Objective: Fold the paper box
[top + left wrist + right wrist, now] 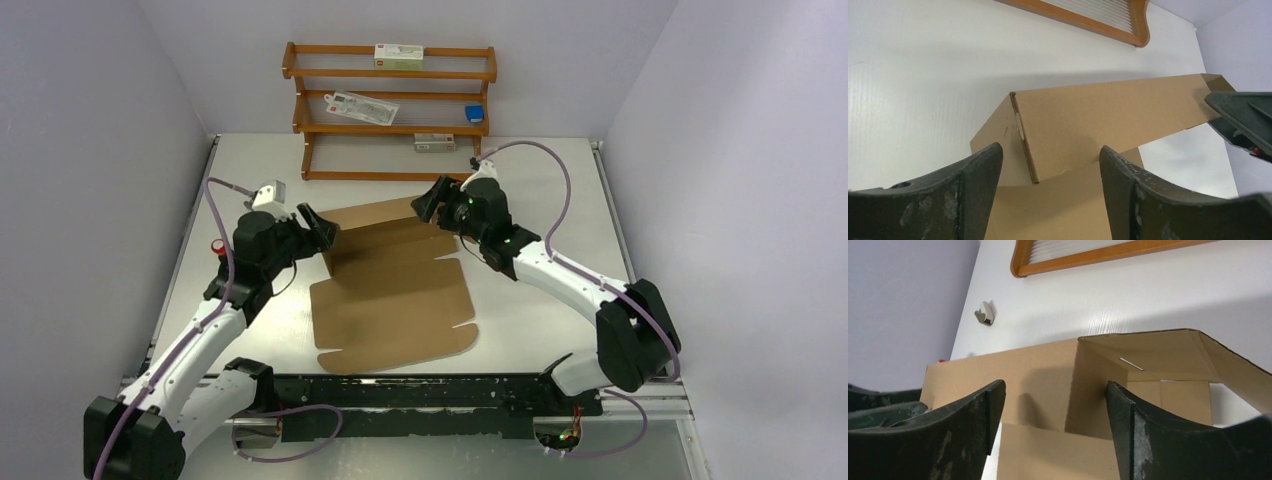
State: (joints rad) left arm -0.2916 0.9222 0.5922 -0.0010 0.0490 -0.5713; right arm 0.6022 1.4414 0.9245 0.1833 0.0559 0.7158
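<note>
The paper box (pixel 395 300) lies near the middle of the white table (pixel 545 190), between the two arms and partly formed. Its near half is a flat brown panel with rounded corners, spread on the tabletop. Its far half is raised into an upright wall with the end flaps turned in.

The left gripper (pixel 322 232) sits at the left end of that raised wall. In the left wrist view its jaws stand wide apart (pixel 1048 155), with the folded corner of the cardboard showing in the gap just past the fingertips (pixel 990 160). No pad is seen pressing on the board.

The right gripper (pixel 428 203) sits at the right end of the wall, up at its top edge. The right wrist view shows its jaws also spread wide (pixel 1055 390), looking into the open end of the box, where a side flap leans inward. Its fingers (pixel 1118 400) are not visibly clamped on anything.

A wooden rack (pixel 390 110) stands at the far edge of the table, well apart from the box, with small packets on its shelves.
</note>
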